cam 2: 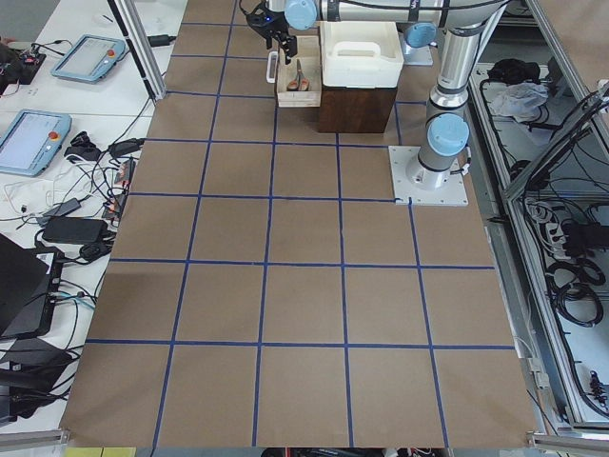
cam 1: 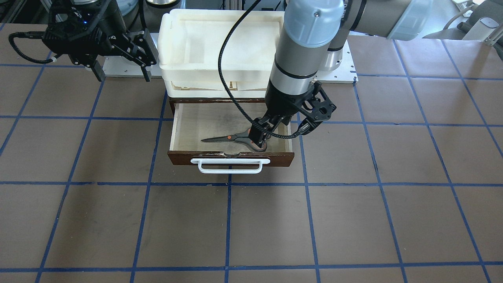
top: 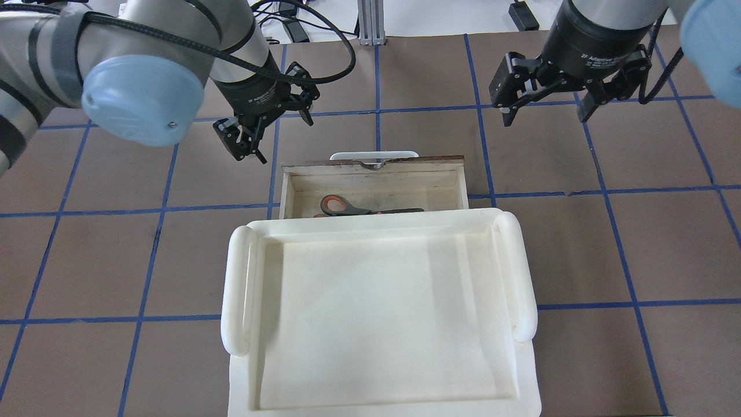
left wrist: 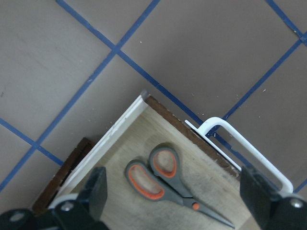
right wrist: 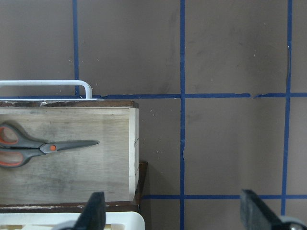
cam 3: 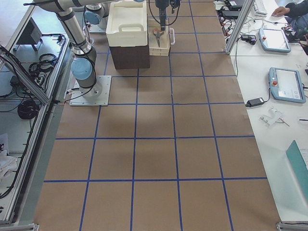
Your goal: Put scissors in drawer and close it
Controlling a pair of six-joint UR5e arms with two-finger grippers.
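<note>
The left gripper (top: 283,139) hung above the open drawer (top: 373,171) with its fingers spread wide and nothing between them. In its wrist view the two fingers (left wrist: 96,188) framed the drawer's floor, and the scissors (left wrist: 164,176) lay below, apart from both. From across the bench, this gripper stood over the scissors' handle end.

The scissors lay flat on the pale plywood floor of the drawer. Their grey-and-orange loops were toward the robot's left, and the closed dark blades pointed toward its right. They lay roughly parallel to the drawer's front and took up only part of its width.

The drawer stood pulled out from the dark brown cabinet (cam 3: 130,57). Its white bar handle (cam 1: 230,165) faced away from the robot.

The right gripper (top: 547,113) was also spread and empty. It hung over bare bench (top: 116,260) off the drawer's right side, well apart from the scissors. Its wrist view caught the drawer's right-hand corner, one end of the white handle and the scissors' loops at the left edge.

A white plastic tray (top: 234,289) sat on top of the cabinet, and its far rim overhung the back of the open drawer in the overhead view. The brown bench was marked with a grid of blue lines.
</note>
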